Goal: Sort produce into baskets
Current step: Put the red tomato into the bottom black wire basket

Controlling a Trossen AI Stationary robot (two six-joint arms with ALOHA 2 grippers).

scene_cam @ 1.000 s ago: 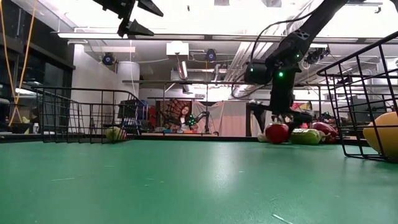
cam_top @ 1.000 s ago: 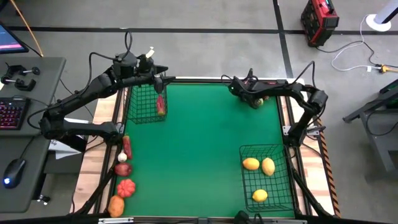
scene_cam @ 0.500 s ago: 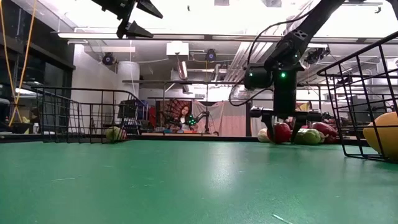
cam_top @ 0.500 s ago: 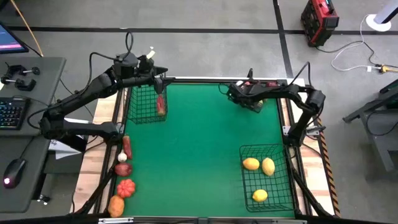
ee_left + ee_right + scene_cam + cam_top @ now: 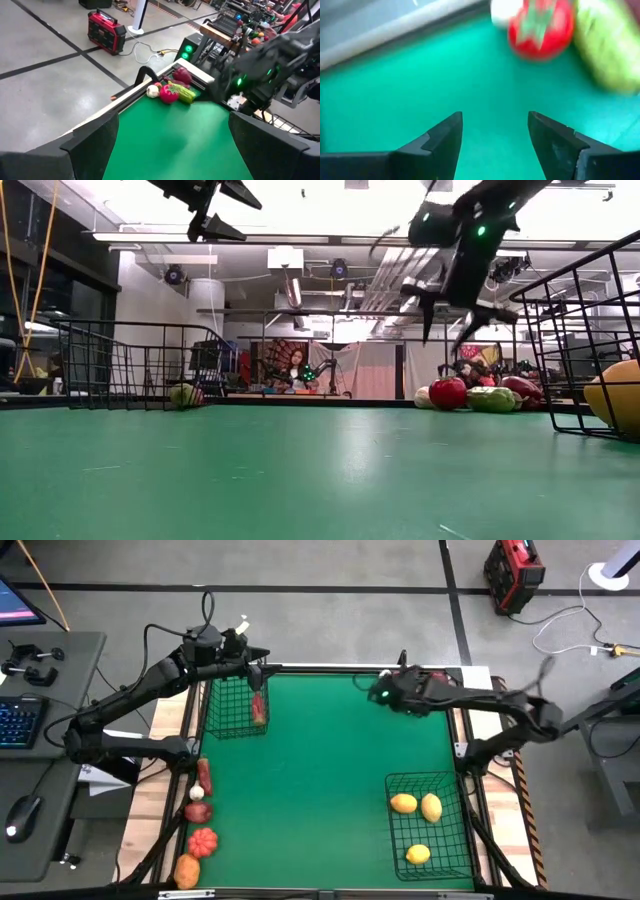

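Right gripper [image 5: 447,315]: fingers spread, empty, raised above far-right produce pile.
Pile: red tomato [image 5: 540,27], green veg [image 5: 607,47], white piece [image 5: 152,91]; on mat at far right corner.
Left gripper [image 5: 215,208]: fingers spread, empty, high over small basket [image 5: 232,705].
Large basket [image 5: 430,827]: near right; holds 3 yellow fruits [image 5: 403,804].
Left edge: 5 more pcs [image 5: 198,812] in a row.

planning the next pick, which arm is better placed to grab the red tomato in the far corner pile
Right. The right gripper hangs open just above the tomato, while the left gripper is over the small basket across the table.
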